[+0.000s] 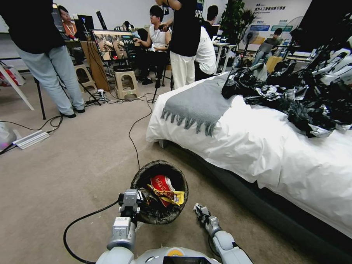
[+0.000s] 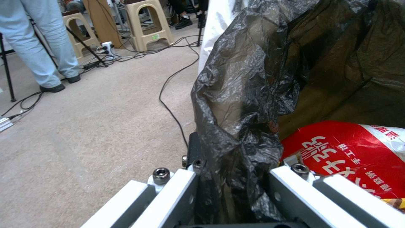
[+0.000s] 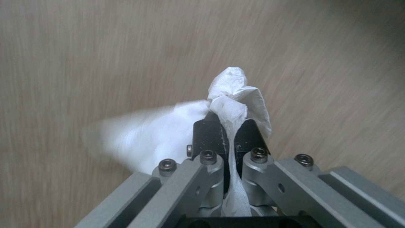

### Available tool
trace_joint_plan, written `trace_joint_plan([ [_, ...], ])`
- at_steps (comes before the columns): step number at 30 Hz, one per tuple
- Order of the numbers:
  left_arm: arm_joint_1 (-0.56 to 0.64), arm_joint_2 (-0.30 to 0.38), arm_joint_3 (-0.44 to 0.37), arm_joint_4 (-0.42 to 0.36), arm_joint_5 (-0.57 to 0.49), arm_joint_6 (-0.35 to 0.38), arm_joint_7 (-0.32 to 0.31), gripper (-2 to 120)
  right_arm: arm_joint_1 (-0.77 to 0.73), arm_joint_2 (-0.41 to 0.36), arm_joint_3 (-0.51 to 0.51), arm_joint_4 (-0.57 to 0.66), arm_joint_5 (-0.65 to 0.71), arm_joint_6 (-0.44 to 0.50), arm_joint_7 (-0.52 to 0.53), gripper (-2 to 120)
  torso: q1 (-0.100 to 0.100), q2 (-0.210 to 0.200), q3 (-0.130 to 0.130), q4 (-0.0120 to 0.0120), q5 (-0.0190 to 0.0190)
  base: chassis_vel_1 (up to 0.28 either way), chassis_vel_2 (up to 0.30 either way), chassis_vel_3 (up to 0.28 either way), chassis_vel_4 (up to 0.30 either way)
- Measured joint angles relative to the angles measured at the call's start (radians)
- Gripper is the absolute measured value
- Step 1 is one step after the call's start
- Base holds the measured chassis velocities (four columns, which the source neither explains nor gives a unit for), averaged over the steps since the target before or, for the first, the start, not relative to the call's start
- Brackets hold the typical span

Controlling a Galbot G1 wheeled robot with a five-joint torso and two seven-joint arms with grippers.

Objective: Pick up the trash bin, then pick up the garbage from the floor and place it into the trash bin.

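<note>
White bed [image 1: 268, 151] at right, grey fringed throw [image 1: 198, 104] over its corner, heap of shiny blk plastic [image 1: 302, 94] on top, blk cable [image 1: 135, 138] across carpet, beige stools [image 1: 125, 83], monitor [image 1: 111, 45] behind, ppl standing and seated in bkgd.

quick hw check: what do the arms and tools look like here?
Both arms have glossy white-grey rounded shells. The left tool is a boxy silver block with a black cable looping off it; its linkage bars are white with hex-socket screws. The right tool has grey metal linkage bars, hex-socket screws and black fingertip pads.
</note>
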Motion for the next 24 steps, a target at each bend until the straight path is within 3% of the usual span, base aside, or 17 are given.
trace_joint_plan([
  [9,-0.004,0.002,-0.005,0.002,-0.007,0.001,0.0,0,-0.03,-0.012,0.076,0.204,0.01,0.096,0.078,0,0.0,0.0,0.0,0.0005,0.0001,0.0,0.0,0.0,0.0],
  [14,-0.003,0.006,-0.006,0.003,-0.011,0.002,0.0,0,-0.042,-0.034,0.097,0.42,0.025,0.172,0.101,0,0.0,0.0,0.0,0.0007,0.0002,0.0,0.0,0.0,0.0],
  [18,-0.005,0.008,-0.007,0.007,-0.012,0.003,0.0,0,-0.044,-0.056,0.094,0.627,0.046,0.237,0.046,0,0.0,0.0,0.0,0.0009,0.0002,0.0,0.0,0.0,0.0],
  [22,-0.007,0.008,-0.006,0.009,-0.012,0.003,0.0,0,-0.051,-0.068,0.077,0.718,0.056,0.256,0.01,0,0.0,0.0,0.0,0.0009,0.0001,0.0,0.0,0.0,0.0],
  [24,-0.007,0.008,-0.004,0.011,-0.012,0.003,0.0,0,-0.074,-0.09,0.035,0.831,0.069,0.275,-0.048,0,0.0,0.0,0.0,0.0009,0.0,0.0,0.0,0.0,0.0],
])
